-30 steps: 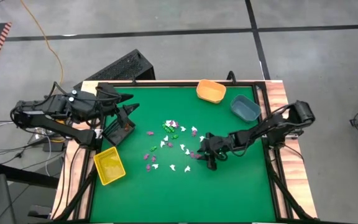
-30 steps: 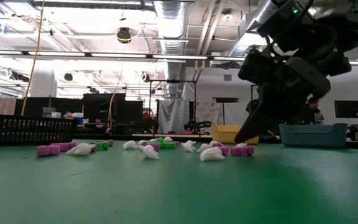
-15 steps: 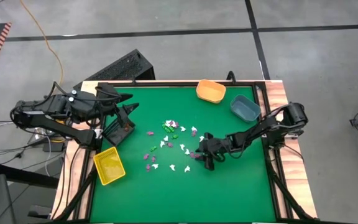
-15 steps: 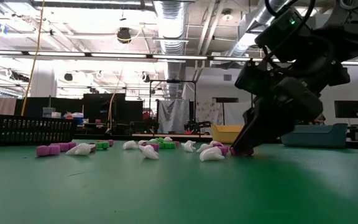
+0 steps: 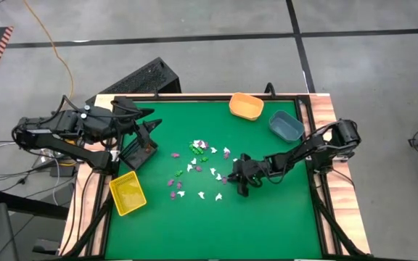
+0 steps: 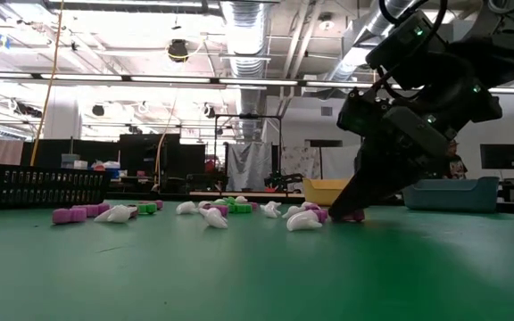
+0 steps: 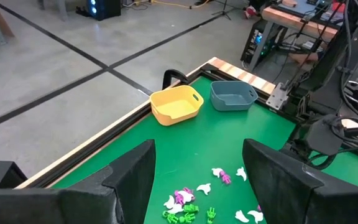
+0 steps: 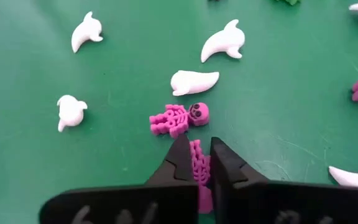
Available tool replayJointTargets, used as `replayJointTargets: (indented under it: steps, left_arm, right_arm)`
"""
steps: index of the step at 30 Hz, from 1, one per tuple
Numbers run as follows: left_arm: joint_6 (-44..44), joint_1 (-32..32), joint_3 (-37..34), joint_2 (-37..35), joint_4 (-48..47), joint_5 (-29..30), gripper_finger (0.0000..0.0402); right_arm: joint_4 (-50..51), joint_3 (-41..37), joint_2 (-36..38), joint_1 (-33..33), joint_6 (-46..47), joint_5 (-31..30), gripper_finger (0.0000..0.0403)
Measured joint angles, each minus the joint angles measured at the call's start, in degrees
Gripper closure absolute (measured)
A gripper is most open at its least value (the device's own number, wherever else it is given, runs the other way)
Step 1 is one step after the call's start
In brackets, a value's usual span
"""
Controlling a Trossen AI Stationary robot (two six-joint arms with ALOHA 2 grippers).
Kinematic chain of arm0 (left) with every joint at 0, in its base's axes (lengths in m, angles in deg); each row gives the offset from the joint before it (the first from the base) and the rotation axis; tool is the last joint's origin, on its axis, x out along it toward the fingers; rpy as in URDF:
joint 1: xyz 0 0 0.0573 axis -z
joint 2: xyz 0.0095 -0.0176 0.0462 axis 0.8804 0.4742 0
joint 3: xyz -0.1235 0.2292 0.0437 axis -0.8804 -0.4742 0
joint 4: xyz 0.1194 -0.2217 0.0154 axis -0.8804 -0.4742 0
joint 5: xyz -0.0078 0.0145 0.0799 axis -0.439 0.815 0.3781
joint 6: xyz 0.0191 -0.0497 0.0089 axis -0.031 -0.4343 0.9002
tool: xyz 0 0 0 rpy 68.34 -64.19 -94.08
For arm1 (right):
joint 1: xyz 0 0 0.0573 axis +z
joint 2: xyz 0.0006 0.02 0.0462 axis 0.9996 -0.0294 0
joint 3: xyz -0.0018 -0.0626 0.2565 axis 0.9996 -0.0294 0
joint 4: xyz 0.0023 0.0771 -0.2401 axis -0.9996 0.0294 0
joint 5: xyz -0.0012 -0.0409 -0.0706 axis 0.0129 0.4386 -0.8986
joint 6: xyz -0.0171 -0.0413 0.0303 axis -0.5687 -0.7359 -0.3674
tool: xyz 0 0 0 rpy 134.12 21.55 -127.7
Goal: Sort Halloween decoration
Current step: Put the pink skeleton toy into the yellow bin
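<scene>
Pincer tips of our right arm (image 8: 194,163) sit low on the green table (image 8: 278,112), closed tight on a purple skeleton (image 8: 197,163) that shows pinched between the two dark fingers (image 8: 180,160). Just past the tips lies a second purple skeleton (image 8: 179,119), flat on the table and apart from the held one. Beyond it we see a white ghost (image 8: 193,81), with more ghosts (image 8: 224,41) farther out to either side. From above, the right pincer (image 5: 239,181) is at the edge of the scattered trinkets (image 5: 198,167), which lie mid-table between our two arms. Farther behind our right arm stand the blue bin (image 5: 287,126) and orange bin (image 5: 246,106). Well across the table our left pincer (image 5: 142,123) waits with fingers spread wide and nothing in them, over the black bin (image 5: 138,150), the yellow bin (image 5: 128,193) beside it.
</scene>
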Motion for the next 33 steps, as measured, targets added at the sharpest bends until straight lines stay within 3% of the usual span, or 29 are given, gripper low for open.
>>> replayJointTargets:
  steps: [20,26,33]
  left_arm:
    - [0.13,0.0,0.0,-0.15,-0.49,0.11,0.017]
    - [0.13,0.0,-0.02,-0.15,-0.44,0.09,0.017]
    - [-0.15,0.0,-0.02,-0.15,-0.22,-0.07,0.017]
  right_arm:
    - [0.49,4.35,6.98,-0.89,1.08,-1.53,0.0396]
    - [0.37,12.49,4.97,-2.24,-7.77,-1.64,0.0397]
    - [2.01,26.08,-3.63,-4.69,-16.14,-1.45,0.0397]
